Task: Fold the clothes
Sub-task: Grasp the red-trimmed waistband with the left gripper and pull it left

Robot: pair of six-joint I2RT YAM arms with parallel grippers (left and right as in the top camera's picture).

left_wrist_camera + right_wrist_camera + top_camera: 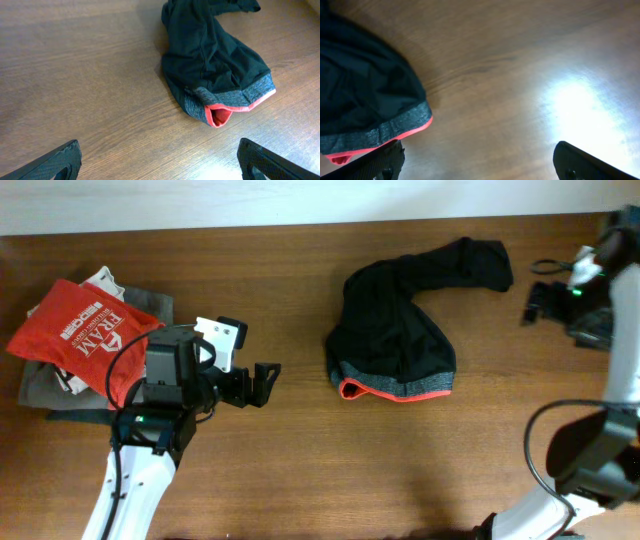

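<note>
The black leggings (400, 330) lie bunched on the wooden table right of centre, with one leg trailing to the back right. The grey waistband with its orange-red lining (395, 388) faces the front. My left gripper (262, 383) is open and empty, left of the leggings and apart from them. In the left wrist view (160, 162) the leggings (210, 55) lie ahead. My right gripper (540, 298) is open and empty at the far right, beyond the leg end. In the right wrist view (480, 162) the waistband (375, 132) lies by the left finger.
A red T-shirt with white print (85, 330) lies on a pile of grey folded garments (150, 305) at the left edge, just behind my left arm. The table's back edge (300, 228) meets a white wall.
</note>
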